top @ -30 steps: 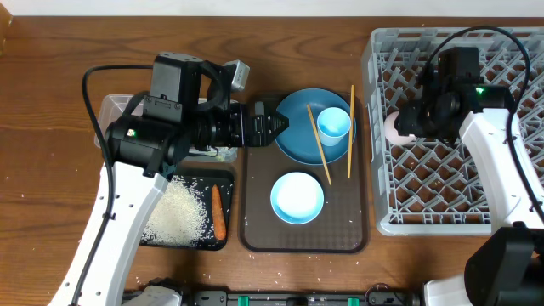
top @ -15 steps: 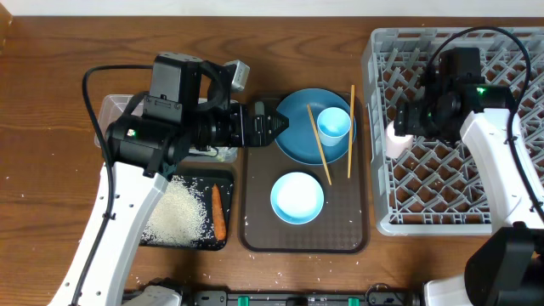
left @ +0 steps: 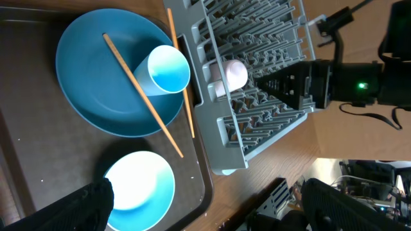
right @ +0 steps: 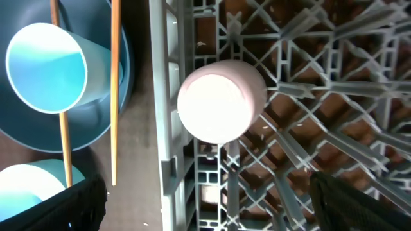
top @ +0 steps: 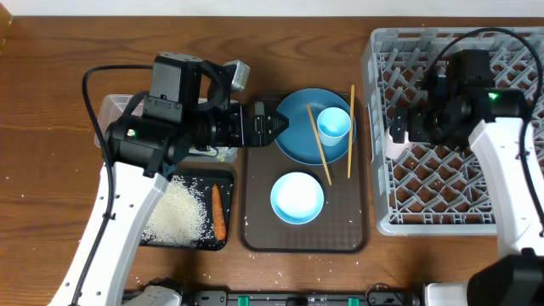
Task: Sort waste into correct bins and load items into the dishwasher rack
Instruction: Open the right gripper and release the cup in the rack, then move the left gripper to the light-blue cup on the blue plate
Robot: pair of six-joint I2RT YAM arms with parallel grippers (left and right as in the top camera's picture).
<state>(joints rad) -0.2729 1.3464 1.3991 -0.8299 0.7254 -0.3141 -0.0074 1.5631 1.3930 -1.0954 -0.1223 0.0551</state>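
right pincer (right: 209, 208) opens off the pale pink cup (right: 221, 99), now standing in the dishwasher rack (top: 442, 183). left pincer (top: 279, 126) released, empty. plate (top: 295, 143), bowl (top: 297, 197), light-blue cup (top: 333, 124), chopsticks (top: 350, 127) unloaded; rice (top: 178, 208), carrot (top: 218, 212) binned.

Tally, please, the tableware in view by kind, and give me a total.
Plate: 1
Bowl: 1
Cups: 2, the light-blue cup and the pink cup
Chopsticks: 2
Total: 6
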